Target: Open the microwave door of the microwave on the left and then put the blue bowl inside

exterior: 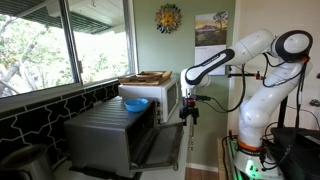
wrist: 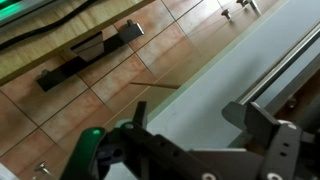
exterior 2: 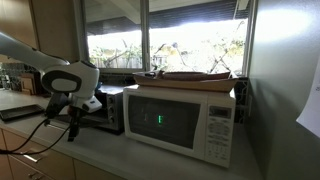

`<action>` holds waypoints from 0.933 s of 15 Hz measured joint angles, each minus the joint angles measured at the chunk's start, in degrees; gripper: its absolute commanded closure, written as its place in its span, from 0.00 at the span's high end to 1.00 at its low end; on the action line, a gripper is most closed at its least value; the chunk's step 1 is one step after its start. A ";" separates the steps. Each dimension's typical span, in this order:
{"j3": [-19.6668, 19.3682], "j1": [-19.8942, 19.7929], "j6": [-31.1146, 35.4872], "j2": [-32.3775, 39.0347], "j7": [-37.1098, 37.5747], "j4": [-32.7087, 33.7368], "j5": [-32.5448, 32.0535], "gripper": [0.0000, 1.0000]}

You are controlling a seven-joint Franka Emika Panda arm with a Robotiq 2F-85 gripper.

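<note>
The grey microwave stands on the counter; in an exterior view it shows only partly behind my arm. Its door hangs partly open, tilted outward and down from its lower hinge. The blue bowl sits on the grey microwave's ribbed top. My gripper is at the door's free upper edge and also shows in an exterior view. In the wrist view my gripper has its fingers wide apart over the pale countertop, with the door's handle bar by one finger.
A white microwave with a dark window stands next to the grey microwave, also in view behind the bowl, with a wooden tray on top. Windows run behind. The tiled floor lies below the door.
</note>
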 measured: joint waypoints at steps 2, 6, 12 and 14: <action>0.96 -1.18 -1.47 -0.23 2.57 0.07 -3.63 1.00; 1.53 -1.99 -2.63 -0.57 4.08 0.36 -6.15 1.00; 2.14 -0.39 -2.60 -5.59 4.16 4.91 -1.83 1.00; 2.98 0.62 -2.63 -7.19 5.82 8.09 1.23 1.00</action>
